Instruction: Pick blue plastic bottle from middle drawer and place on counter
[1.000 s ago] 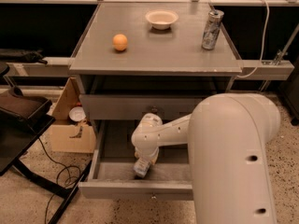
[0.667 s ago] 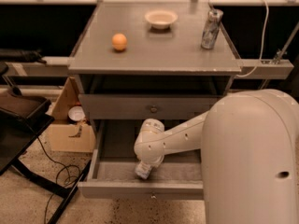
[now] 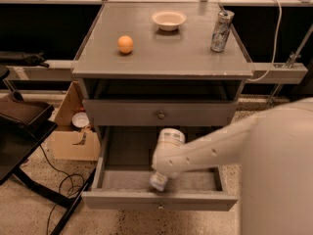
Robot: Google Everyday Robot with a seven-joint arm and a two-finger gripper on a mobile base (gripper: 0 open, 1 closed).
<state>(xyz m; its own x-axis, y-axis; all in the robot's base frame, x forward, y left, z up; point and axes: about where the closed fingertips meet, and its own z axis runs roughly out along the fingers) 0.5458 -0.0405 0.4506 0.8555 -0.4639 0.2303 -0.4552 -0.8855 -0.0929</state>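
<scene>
The middle drawer (image 3: 122, 180) stands pulled open below the counter (image 3: 166, 58). My white arm reaches into it from the right. The gripper (image 3: 164, 173) is at the end of the wrist, low over the drawer floor near the front panel, mostly hidden by the wrist. The blue plastic bottle (image 3: 158, 181) pokes out tilted from under the wrist, its pale end towards the drawer's front. It is held in the gripper.
On the counter are an orange (image 3: 125, 44), a white bowl (image 3: 168, 19) and a tall silver can (image 3: 221, 31). The shallower upper drawer (image 3: 160, 115) is closed. A cardboard box (image 3: 73, 141) and a black stand (image 3: 19, 126) sit left of the cabinet.
The wrist and the bottle have shifted a little to the right inside the drawer. The arm's bulk has swung right and lower in view.
</scene>
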